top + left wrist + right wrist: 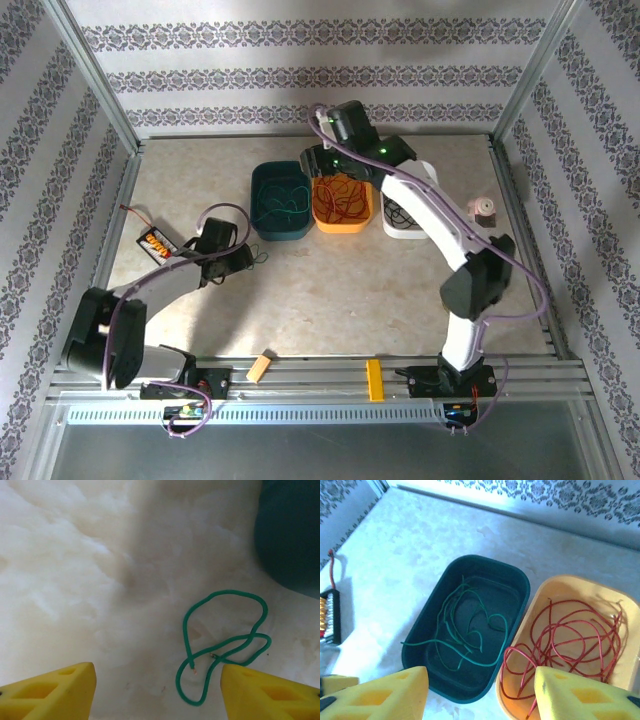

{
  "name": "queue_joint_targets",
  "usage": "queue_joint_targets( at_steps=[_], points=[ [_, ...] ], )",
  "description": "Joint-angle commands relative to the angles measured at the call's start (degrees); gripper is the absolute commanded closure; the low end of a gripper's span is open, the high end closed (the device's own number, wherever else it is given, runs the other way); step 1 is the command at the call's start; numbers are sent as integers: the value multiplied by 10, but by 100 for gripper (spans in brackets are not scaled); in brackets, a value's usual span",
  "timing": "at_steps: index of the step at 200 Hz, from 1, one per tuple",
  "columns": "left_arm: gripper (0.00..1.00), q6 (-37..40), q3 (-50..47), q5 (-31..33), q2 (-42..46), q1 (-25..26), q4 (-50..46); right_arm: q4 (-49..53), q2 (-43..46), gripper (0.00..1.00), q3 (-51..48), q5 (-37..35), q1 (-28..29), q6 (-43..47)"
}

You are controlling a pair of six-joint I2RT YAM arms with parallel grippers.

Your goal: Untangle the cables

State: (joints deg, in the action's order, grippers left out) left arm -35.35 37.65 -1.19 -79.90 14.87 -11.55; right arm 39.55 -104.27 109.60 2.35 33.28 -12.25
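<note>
A single green cable [225,645] lies looped on the table top, its bare ends showing near my left gripper's right finger [270,692]. My left gripper [157,690] hangs open just above it, touching nothing; from above it sits left of the bins [240,262]. More green cables [490,664] lie in the dark green bin [485,559]. Red cables [517,650] fill the orange bin [570,580]. Black cables [398,212] rest in the white bin [405,235]. My right gripper [482,695] is open and empty, above the gap between the green and orange bins [322,170].
A black-and-orange battery box [155,242] with a red lead lies at the left. A small spool [485,207] stands at the right. A wooden block [262,366] and a yellow block [374,380] sit on the front rail. Metal frame posts border the table.
</note>
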Motion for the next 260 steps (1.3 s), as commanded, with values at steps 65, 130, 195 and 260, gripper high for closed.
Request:
queue_joint_targets(
  at_steps=[65,130,195,260],
  points=[
    [43,27,61,-21,-121,18,49,-96,132,42,-291,-24,12,-86],
    [88,20,111,24,-191,44,-43,-124,170,42,-349,-34,12,-113],
    [100,15,85,32,-100,51,-72,-131,179,42,-352,-37,11,-107],
    [100,38,155,79,49,52,-173,-145,183,42,-364,-40,8,-109]
  ],
)
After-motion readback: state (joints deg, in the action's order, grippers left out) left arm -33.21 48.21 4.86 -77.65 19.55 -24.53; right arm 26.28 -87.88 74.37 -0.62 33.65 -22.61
